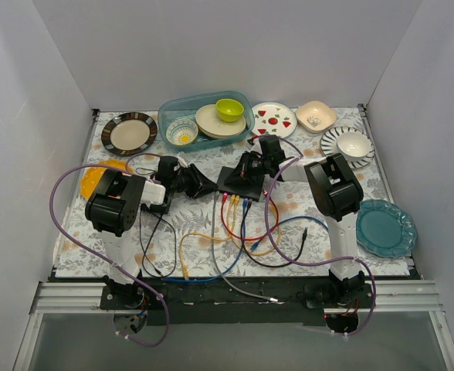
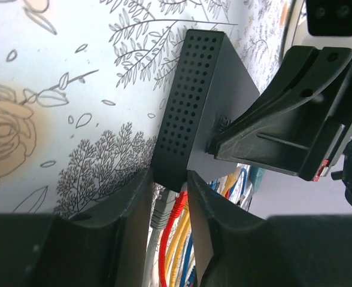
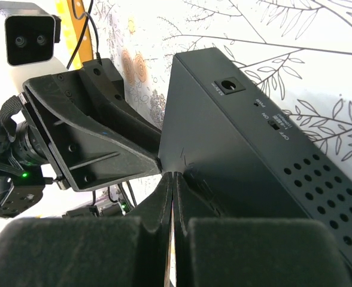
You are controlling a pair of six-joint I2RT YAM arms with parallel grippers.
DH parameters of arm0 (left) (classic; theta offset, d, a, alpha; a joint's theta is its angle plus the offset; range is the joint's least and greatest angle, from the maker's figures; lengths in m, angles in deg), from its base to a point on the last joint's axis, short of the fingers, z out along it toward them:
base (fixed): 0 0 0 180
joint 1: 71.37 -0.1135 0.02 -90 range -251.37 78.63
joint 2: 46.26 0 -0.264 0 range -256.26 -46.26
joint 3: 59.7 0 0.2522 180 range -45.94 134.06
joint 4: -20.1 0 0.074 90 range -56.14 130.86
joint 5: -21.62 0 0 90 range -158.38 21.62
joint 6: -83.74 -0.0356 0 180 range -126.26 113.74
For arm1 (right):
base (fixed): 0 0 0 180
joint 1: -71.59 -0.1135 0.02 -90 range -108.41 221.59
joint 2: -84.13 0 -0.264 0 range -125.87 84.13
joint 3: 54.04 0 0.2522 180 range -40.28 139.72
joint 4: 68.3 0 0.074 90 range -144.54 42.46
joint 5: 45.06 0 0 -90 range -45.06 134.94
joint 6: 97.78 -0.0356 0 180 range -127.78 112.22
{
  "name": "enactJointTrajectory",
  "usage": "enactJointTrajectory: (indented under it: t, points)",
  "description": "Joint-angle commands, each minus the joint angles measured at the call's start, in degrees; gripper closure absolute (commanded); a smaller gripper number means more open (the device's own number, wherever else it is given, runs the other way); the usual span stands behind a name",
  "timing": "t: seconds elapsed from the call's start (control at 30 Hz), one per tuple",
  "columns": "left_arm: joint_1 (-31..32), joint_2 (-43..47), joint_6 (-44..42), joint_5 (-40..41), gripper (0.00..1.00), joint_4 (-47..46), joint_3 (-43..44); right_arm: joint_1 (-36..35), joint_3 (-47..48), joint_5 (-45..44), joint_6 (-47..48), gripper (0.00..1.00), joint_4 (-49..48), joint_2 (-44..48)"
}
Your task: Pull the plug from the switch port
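Observation:
The switch [image 1: 241, 184] is a flat black box at the middle of the flowered mat, with red, yellow, blue and grey cables running from its near edge. My left gripper [image 1: 204, 185] reaches in from the left. In the left wrist view it [image 2: 169, 179] is closed to a narrow gap at the switch's [image 2: 185, 107] corner, around the grey plug [image 2: 158, 212], with a red plug [image 2: 177, 209] beside that. My right gripper [image 1: 252, 164] is shut and empty, its tips [image 3: 173, 174] touching the switch's top face [image 3: 242, 155].
Loose cables [image 1: 242, 239] loop across the mat in front of the switch. A blue tub [image 1: 204, 116] of bowls stands behind it, with plates along the back. A teal plate [image 1: 385, 226] lies right and a yellow plate [image 1: 96, 176] left.

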Motion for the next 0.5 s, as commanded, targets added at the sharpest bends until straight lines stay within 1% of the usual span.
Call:
enactJointTrajectory:
  t: [0.0, 0.13, 0.3, 0.47]
  points:
    - [-0.25, -0.62, -3.22, -2.15, 0.72, -2.71, -1.47, 0.22, 0.95, -2.7, 1.79, 0.99, 4.18, -2.73]
    - [-0.25, -0.7, -2.61, -5.05, 0.7, -6.83, -4.37, 0.22, 1.13, -2.78, 2.31, 0.99, 4.62, -2.82]
    - [-0.34, -0.35, -3.4, -6.64, 0.62, -4.83, -4.64, 0.31, 1.13, -3.4, 3.28, 0.99, 5.76, -2.38]
    - [-0.34, 0.09, -4.64, -6.03, 0.62, -3.33, -4.38, 0.31, 0.95, -3.66, 3.28, 0.99, 5.94, -2.38]
